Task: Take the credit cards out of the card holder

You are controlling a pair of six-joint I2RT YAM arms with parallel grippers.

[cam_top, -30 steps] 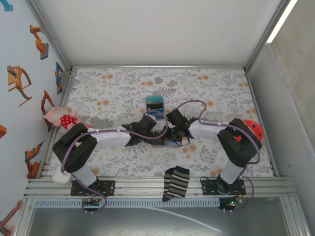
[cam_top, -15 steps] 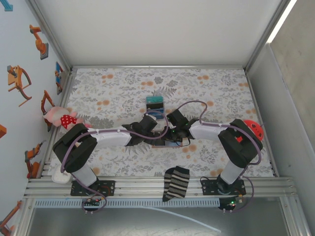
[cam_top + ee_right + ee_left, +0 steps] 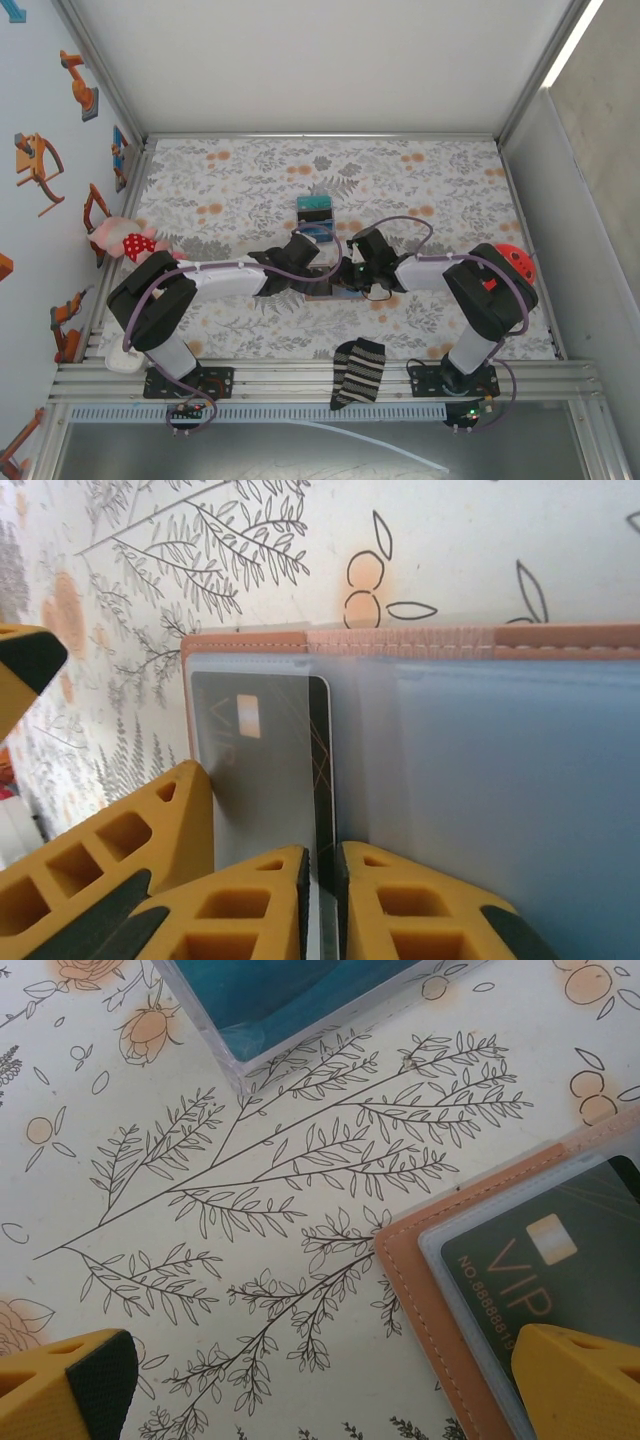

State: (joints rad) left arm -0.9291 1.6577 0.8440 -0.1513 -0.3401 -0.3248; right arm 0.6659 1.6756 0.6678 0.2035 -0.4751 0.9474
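The left end effector point(image 3: 320, 1375), wide apart, seems to pin the card holder point(image 3: 400, 640) with one finger point(image 3: 585, 1385) — so the right end effector point(image 3: 322, 905), clamped on the edge of the credit card point(image 3: 260, 770), can draw it out.

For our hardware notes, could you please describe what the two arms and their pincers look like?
The left arm and right arm have white links, black joint housings and loose purple cables. The left pincer and right pincer have yellow-orange fingers with cut-outs and black pads.
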